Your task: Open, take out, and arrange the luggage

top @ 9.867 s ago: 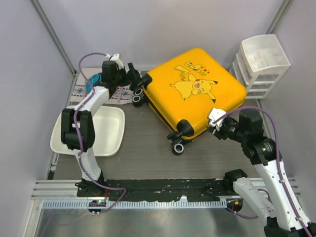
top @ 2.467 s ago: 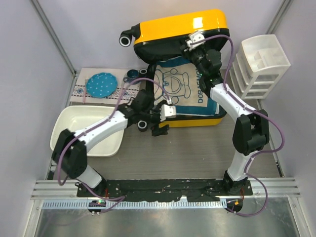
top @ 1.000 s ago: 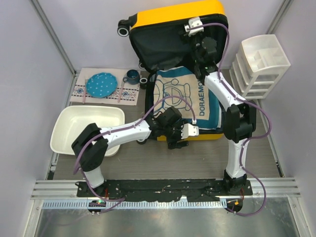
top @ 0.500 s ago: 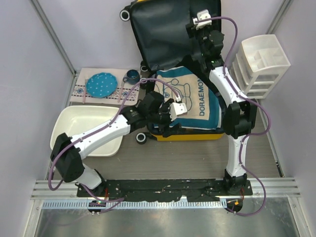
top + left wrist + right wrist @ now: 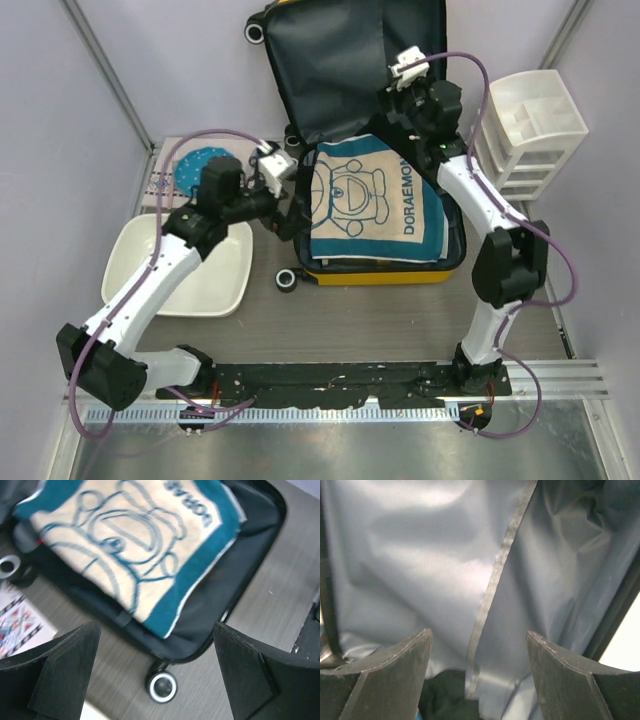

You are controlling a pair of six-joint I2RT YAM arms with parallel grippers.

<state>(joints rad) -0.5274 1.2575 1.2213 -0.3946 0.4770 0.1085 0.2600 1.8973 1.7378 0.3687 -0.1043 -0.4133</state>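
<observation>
At near left sits the white tray (image 5: 190,285). Left gripper (image 5: 156,630), jaws wide and empty, hovers beside the open luggage (image 5: 385,275) holding a Doraemon towel (image 5: 365,200). Right gripper (image 5: 479,635), wide too, faces the upright lid; the lining seam shows up close in the wrist view. Drawer unit (image 5: 530,130) at far right.

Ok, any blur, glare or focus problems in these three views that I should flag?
Top external: some motion blur on the left arm, but evenly lit, and the open suitcase reads clearly. Left wrist: motion blur smears the towel print and the wheel. Right wrist: very close to the lining, with pale glare on the fabric and blown-out white at the lower right corner.
</observation>
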